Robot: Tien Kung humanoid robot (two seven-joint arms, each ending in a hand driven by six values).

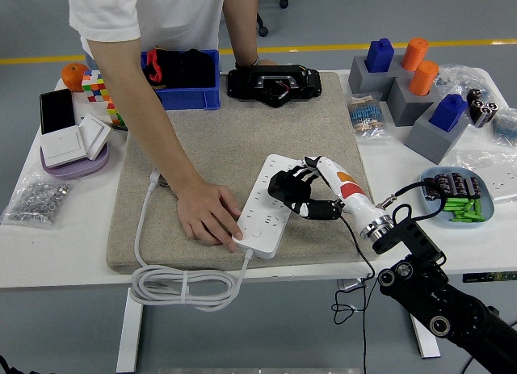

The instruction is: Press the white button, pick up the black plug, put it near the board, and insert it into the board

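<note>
Power strip (272, 202), white, lies at an angle on the tan felt mat (234, 140) that covers the middle of the white table (65, 253). Its white cable (182, 287) leaves the near end and loops in a coil off the table's near edge. A person's hand (208, 216) rests flat on the mat with the fingertips against the near-left corner of the strip, near its switch button; the button itself is visible just right of the fingers.

Right hand (303, 195) of the robot, reaching in from the lower right, is over the right side of the strip. Its fingers are curled around a black object that appears to be the black plug (283, 188), held at the strip's socket face; whether the pins are seated cannot be told. A thin black cord (360, 269) hangs from the wrist area down past the table edge.

Far side of the mat holds a blue bin (182, 81) and a black device (274, 82). A pale blue dish with green parts (464, 208) sits to the right
</note>
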